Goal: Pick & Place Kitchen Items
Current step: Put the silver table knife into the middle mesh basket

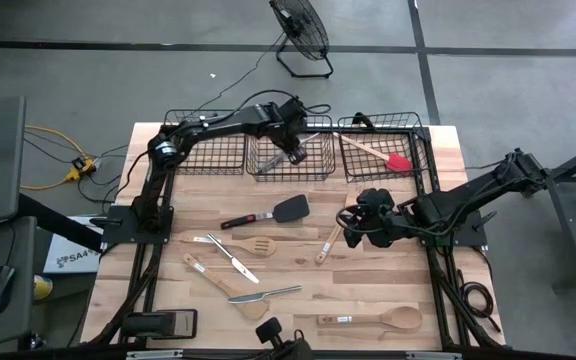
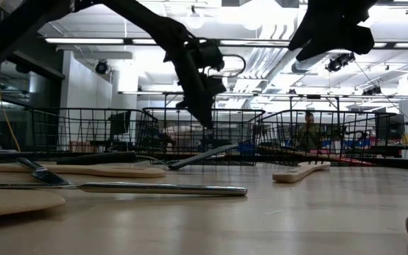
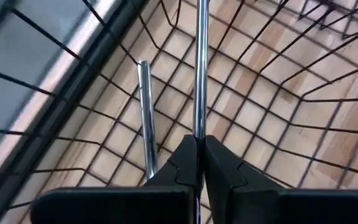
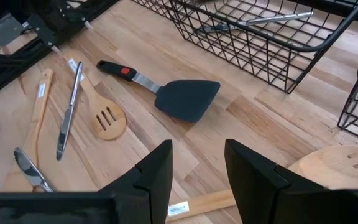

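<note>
Gripping a metal knife [image 3: 199, 68] over the middle basket [image 1: 290, 168], left jaws, right jaws parted.

Three wire baskets [image 1: 206, 150] are standing in a row along the table's [image 1: 408, 280] far edge. The left gripper [image 1: 294, 152] is hanging over the middle basket [image 1: 290, 160], a knife [image 3: 199, 74] pinched in it. A spatula [image 1: 380, 153] is lying in the right basket [image 1: 420, 150]. The turner [image 1: 268, 214] is lying mid-table, before the middle basket. A spoon [image 1: 376, 320] is lying near the near right corner.
</note>
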